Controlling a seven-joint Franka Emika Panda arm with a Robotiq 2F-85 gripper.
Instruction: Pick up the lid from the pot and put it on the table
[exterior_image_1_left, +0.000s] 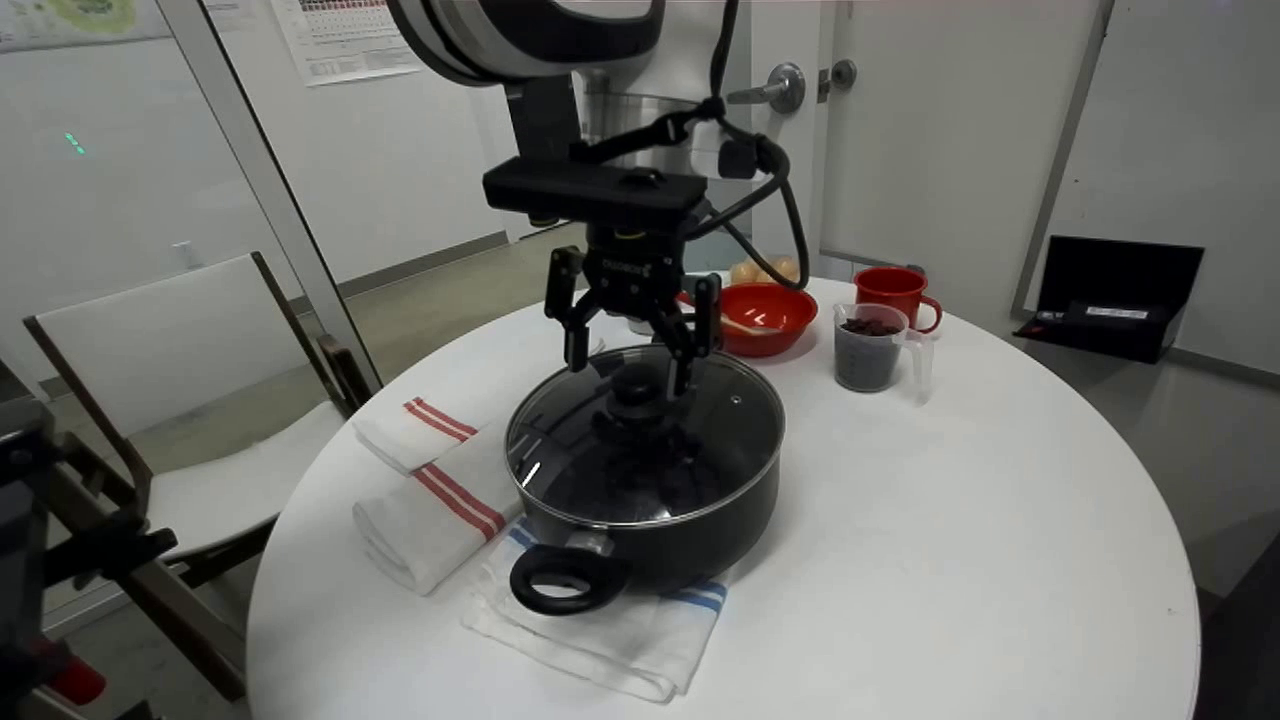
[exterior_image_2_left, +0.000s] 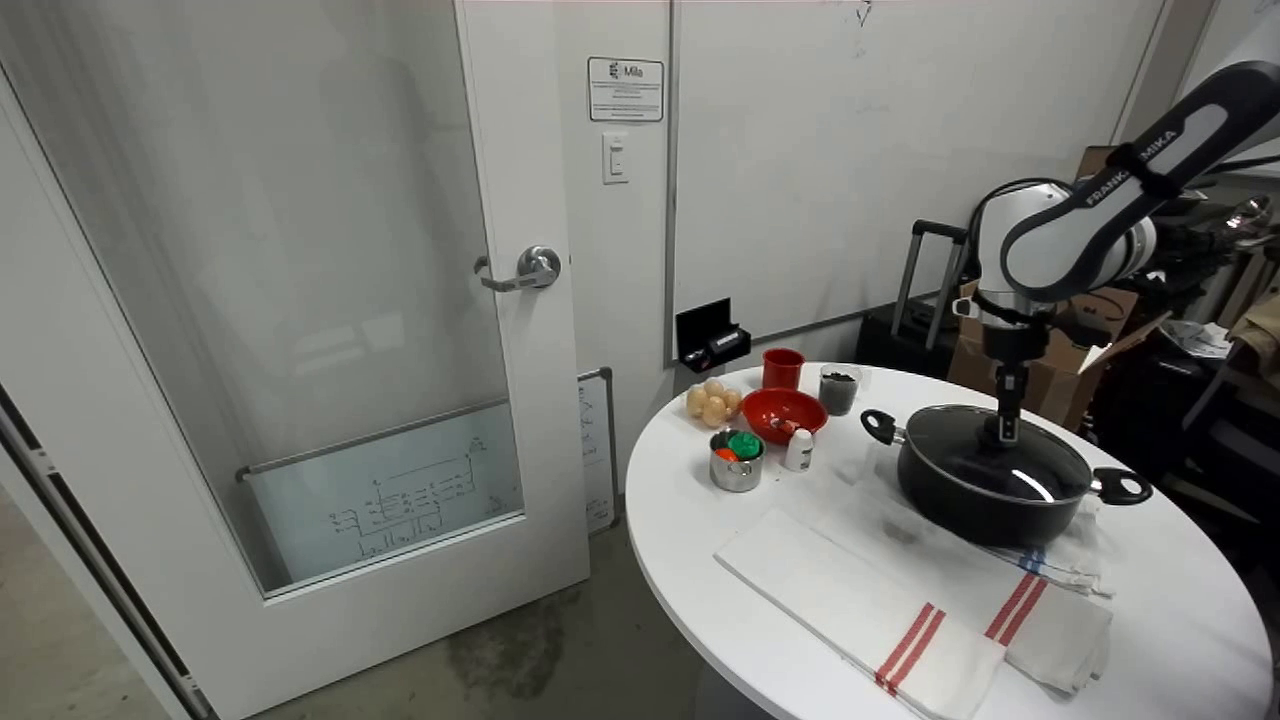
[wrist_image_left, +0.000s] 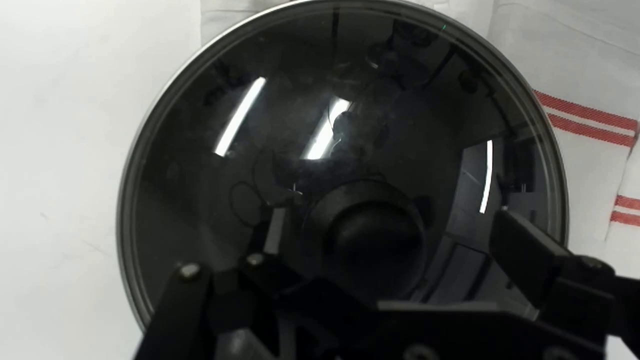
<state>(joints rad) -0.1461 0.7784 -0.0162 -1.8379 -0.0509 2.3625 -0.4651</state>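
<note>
The gripper points down at a slight tilt over the middle of the lid, its two fingers standing apart with the black knob between them; in the wrist view a gap shows on either side of the knob; how far down the fingertips reach against the knob I cannot tell; the lid, see-through dark glass with a thin metallic rim, lies directly beneath the gripper, seated on the black pot; the pot stands upright below the gripper, its loop handles jutting out on opposite sides; a folded white cloth with blue stripes lies partly under the pot, lower than the gripper; two folded cloths with red stripes lie just beside the pot, left of the gripper as an exterior view shows it; past the gripper, on the far side of the pot, a red bowl sits in an exterior view; farther out from the gripper, in both exterior views, are a red mug and a clear measuring cup with dark contents; well apart from the gripper, to its left in an exterior view, stand a metal cup holding a green thing and an orange thing, a small white bottle and a cluster of pale round objects; the round white table lies beneath the gripper, under them all.
</note>
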